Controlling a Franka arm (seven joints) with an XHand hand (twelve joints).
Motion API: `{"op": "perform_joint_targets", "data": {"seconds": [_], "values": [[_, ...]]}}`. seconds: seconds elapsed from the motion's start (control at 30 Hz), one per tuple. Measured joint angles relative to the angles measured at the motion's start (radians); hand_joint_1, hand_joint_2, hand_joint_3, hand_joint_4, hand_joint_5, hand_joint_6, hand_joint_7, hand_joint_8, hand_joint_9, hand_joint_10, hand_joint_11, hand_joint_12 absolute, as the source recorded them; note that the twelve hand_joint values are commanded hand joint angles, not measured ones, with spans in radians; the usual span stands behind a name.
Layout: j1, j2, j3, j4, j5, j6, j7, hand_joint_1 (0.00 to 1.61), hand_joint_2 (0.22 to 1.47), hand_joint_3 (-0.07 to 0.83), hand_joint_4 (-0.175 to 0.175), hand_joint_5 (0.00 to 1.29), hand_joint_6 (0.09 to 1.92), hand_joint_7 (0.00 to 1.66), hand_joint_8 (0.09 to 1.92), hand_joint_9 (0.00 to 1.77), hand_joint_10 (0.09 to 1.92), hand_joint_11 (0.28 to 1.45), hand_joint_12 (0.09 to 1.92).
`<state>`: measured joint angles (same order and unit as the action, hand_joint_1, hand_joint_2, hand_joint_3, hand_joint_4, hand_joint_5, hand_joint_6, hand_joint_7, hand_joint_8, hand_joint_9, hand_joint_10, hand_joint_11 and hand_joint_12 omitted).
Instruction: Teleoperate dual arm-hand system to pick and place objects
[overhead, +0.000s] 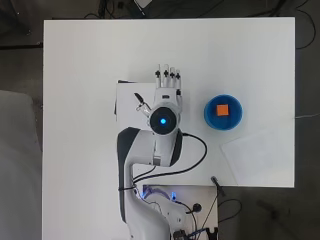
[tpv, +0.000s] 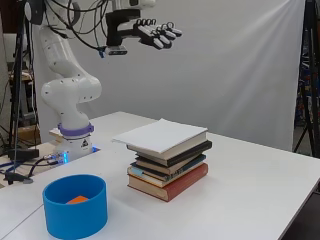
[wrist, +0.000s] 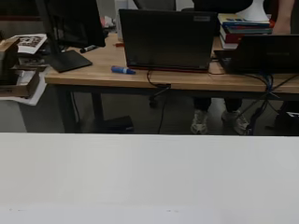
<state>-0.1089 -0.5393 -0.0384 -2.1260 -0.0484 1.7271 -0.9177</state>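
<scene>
An orange block (overhead: 222, 110) (tpv: 77, 200) lies inside a blue round bowl (overhead: 223, 122) (tpv: 75, 209) on the white table (overhead: 90, 60), to the right of the arm in the overhead view. A stack of books (tpv: 167, 165) with a white-covered book on top (overhead: 129, 102) stands at the table's middle. My hand (overhead: 168, 90) (tpv: 150, 32) hovers high above the stack, fingers straight and spread, holding nothing. The wrist view shows only the table's far edge (wrist: 149, 154) and the room behind.
A white sheet of paper (overhead: 257, 157) lies at the table's front right corner. A cable (overhead: 192, 167) loops from the arm near its base. A wooden desk with laptops (wrist: 163, 42) stands beyond the table.
</scene>
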Motion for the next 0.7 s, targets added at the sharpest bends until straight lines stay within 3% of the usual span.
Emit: {"op": "perform_joint_targets", "data": {"seconds": [0.23,0.7], "values": [[0.006,0.007,0.024,0.001,0.041,-0.005,-0.016,0.04,0.95,0.008,0.035,0.07,0.09,0.17,0.09,0.33,0.09,0.47,0.09],[0.008,0.088,0.025,0.044,0.003,-0.007,-0.021,0.0,0.95,0.003,0.034,0.05,0.09,0.16,0.09,0.34,0.09,0.47,0.09]]}}
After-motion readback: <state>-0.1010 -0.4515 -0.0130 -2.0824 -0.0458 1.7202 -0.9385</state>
